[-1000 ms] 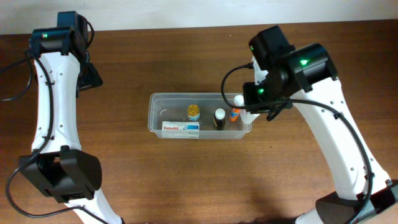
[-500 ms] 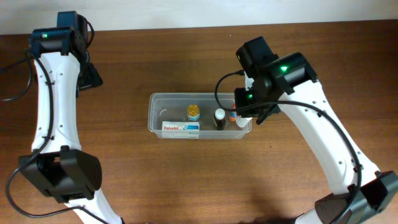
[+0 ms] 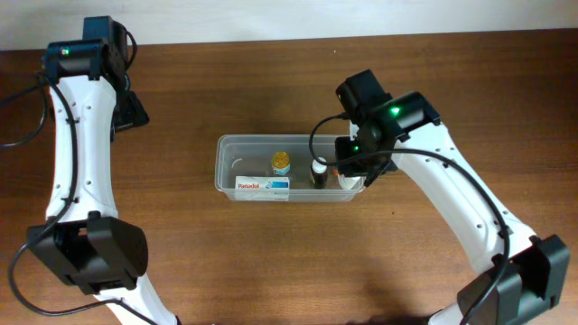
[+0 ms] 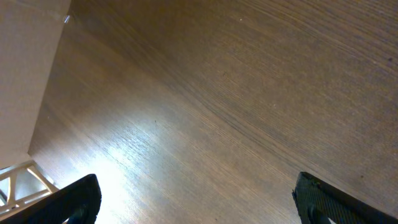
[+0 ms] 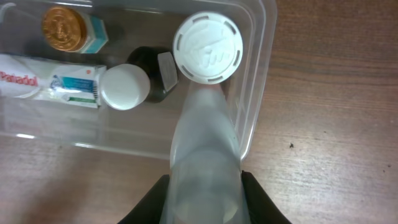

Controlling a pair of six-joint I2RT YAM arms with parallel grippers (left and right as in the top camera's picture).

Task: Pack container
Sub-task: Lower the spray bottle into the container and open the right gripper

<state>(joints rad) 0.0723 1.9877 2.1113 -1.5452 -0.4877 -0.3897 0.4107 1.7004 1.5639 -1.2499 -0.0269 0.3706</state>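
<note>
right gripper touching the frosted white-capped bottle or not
Touching. The right wrist view shows the right gripper clamped against both sides of the frosted bottle, with no gap on either side.

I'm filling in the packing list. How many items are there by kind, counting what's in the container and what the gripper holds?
Bottles: 4 (gold-capped bottle, dark bottle with white cap, bottle with ribbed white cap, frosted bottle held by the right gripper)
Boxes: 1 (Panadol box)
Total: 5, besides the container
</note>
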